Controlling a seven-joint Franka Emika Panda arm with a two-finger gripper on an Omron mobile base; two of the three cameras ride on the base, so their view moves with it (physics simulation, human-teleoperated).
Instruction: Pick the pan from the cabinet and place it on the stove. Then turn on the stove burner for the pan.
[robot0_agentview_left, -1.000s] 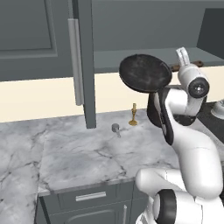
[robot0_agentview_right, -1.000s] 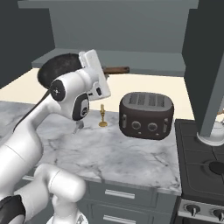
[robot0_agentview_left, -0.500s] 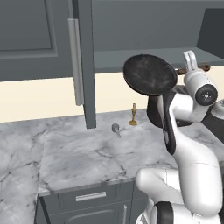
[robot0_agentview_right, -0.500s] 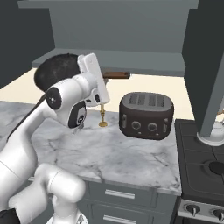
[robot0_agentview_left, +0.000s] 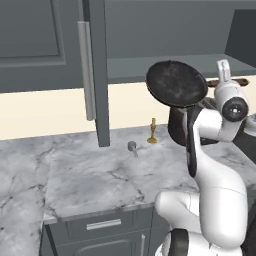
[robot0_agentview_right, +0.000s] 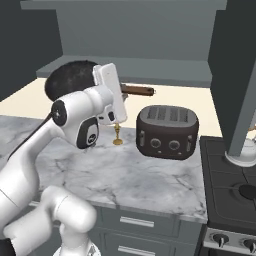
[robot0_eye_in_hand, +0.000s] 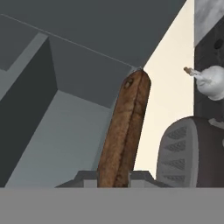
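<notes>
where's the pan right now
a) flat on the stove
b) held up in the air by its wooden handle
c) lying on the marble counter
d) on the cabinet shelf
b: the claw is shut on the brown handle, and the pan hangs tilted above the counter.

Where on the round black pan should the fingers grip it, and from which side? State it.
Grip the round black pan by its brown wooden handle, closing across the bar from its two sides. It is long, narrow and straight, jutting out from the wide bowl, which looks too broad to pinch. The gripper already holds it this way, the handle running straight out ahead of it.
</notes>
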